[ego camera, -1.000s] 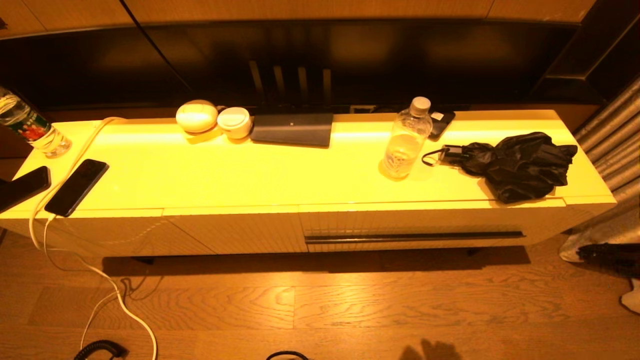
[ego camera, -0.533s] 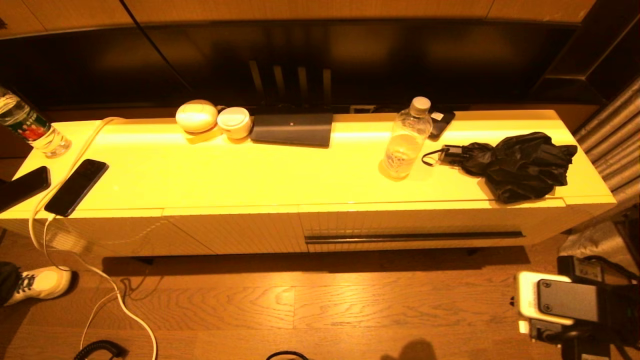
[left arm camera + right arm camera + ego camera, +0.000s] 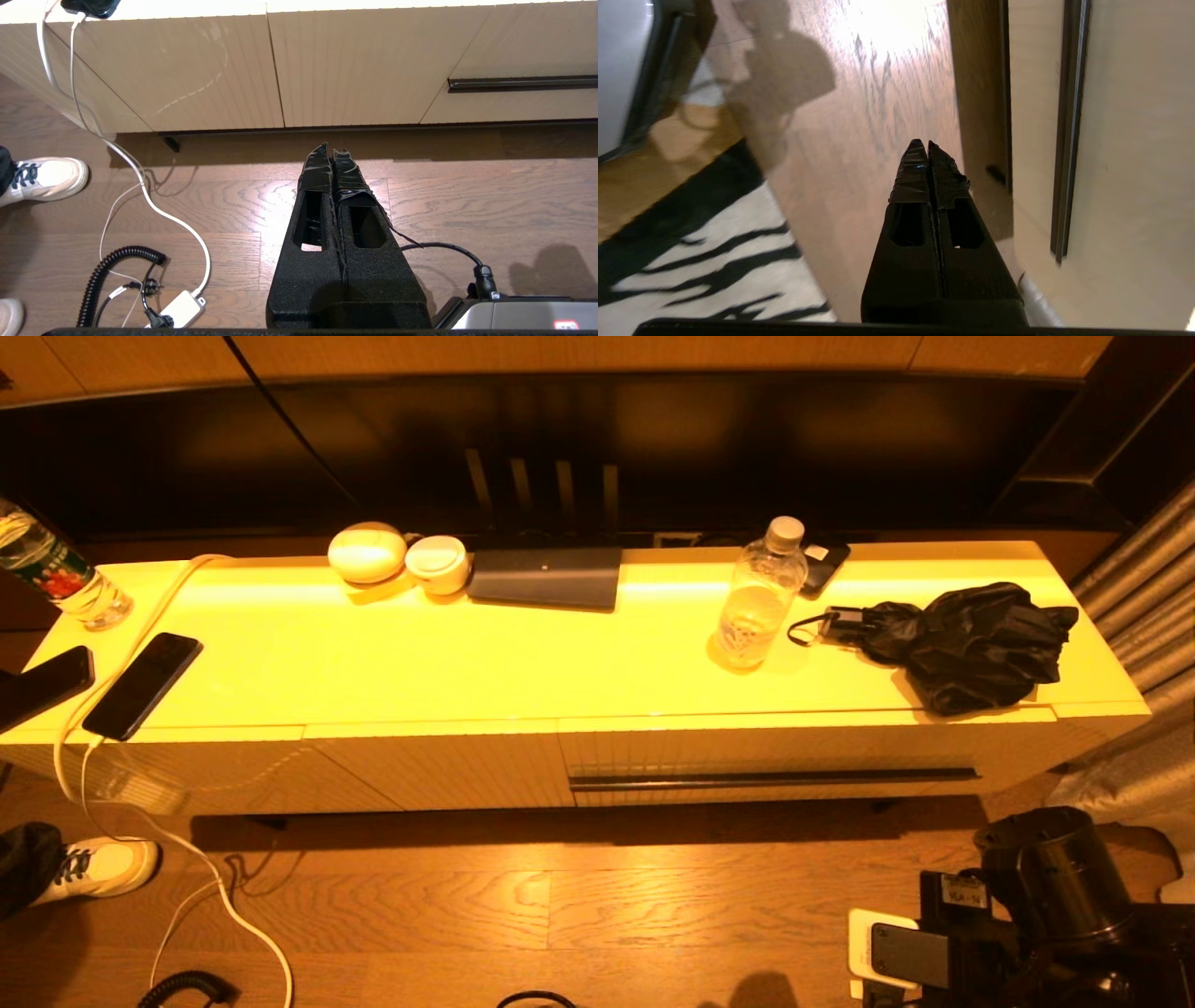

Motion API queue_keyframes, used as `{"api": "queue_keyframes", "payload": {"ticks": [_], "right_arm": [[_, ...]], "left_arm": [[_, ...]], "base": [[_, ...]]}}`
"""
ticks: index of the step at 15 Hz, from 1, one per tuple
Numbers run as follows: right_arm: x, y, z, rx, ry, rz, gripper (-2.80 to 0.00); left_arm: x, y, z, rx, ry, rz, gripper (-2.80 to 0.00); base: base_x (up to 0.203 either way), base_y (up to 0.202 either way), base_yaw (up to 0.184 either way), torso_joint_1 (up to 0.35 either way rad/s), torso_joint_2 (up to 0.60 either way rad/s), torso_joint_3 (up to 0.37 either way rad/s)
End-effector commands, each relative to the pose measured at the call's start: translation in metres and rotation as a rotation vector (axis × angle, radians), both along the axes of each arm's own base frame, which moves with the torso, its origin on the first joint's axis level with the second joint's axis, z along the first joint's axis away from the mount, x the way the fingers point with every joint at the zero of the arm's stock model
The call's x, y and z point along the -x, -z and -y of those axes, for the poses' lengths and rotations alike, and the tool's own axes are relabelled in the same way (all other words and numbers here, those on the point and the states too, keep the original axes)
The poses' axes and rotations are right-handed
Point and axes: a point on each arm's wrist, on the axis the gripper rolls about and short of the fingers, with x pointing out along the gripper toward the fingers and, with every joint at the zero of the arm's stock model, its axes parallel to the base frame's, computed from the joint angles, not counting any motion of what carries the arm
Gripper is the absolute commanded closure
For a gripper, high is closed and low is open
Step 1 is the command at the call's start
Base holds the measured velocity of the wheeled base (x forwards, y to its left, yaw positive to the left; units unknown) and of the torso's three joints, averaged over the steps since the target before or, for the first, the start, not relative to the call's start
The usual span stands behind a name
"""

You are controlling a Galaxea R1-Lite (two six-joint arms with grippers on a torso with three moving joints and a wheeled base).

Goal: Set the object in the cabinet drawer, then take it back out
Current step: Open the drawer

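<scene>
While the right gripper (image 3: 928,145) hangs closed and empty, cabinet drawer (image 3: 775,756) looks rigid; hook its dark handle slot (image 3: 773,777).

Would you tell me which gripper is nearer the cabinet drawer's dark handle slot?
Right. The right gripper, shut, hangs over the floor beside the handle slot. The left gripper, also shut, hangs before the handle-less panels, well aside of it.

warm glare on the cabinet, dark wall behind

strong amber light falls on the cabinet top (image 3: 523,663), which glows bright yellow, with a paler streak along its back edge. behind it the wall is nearly black. below it a broad shadow lies on the wooden floor (image 3: 597,905). in the right wrist view the floor shows a white glare patch and motion blur.
</scene>
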Motion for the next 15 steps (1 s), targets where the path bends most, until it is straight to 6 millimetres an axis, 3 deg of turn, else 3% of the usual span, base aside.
{"api": "queue_keyframes", "payload": {"ticks": [1,8,15], "right_arm": [[-0.01,0.027,-0.002,0.03,-0.015,0.008,0.0],[-0.024,0.048,0.003,0.073,-0.023,0.018,0.0],[-0.025,0.055,0.006,0.082,-0.054,-0.009,0.0]], "left_arm": [[0.0,0.0,0.0,0.0,-0.001,-0.001,0.0],[0.0,0.0,0.0,0.0,-0.001,-0.001,0.0],[0.0,0.0,0.0,0.0,-0.001,-0.001,0.0]], "base": [[0.0,0.0,0.0,0.0,0.0,0.0],[0.0,0.0,0.0,0.0,0.0,0.0],[0.0,0.0,0.0,0.0,0.0,0.0]]}}
